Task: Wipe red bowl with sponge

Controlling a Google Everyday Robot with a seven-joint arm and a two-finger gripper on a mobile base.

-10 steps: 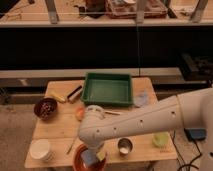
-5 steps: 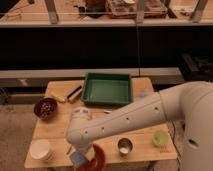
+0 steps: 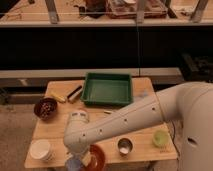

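The red bowl (image 3: 98, 157) sits at the table's front edge, and the arm partly covers its left side. My gripper (image 3: 75, 161) is at the lower left end of the white arm (image 3: 130, 122), just left of the bowl and low over the front edge. It is shut on the pale blue-grey sponge (image 3: 74, 164), which shows under the wrist beside the bowl's left rim. I cannot tell whether the sponge touches the bowl.
A white bowl (image 3: 40, 149) stands at the front left and a dark bowl of nuts (image 3: 46, 108) at the left. A green tray (image 3: 107, 89) is at the back, with a flat pale blue piece (image 3: 143, 95) to its right. There is a metal cup (image 3: 124, 146) and a pale green bowl (image 3: 160, 138).
My gripper has moved left with the sponge, from over the red bowl to its left rim. More of the bowl shows on the right.
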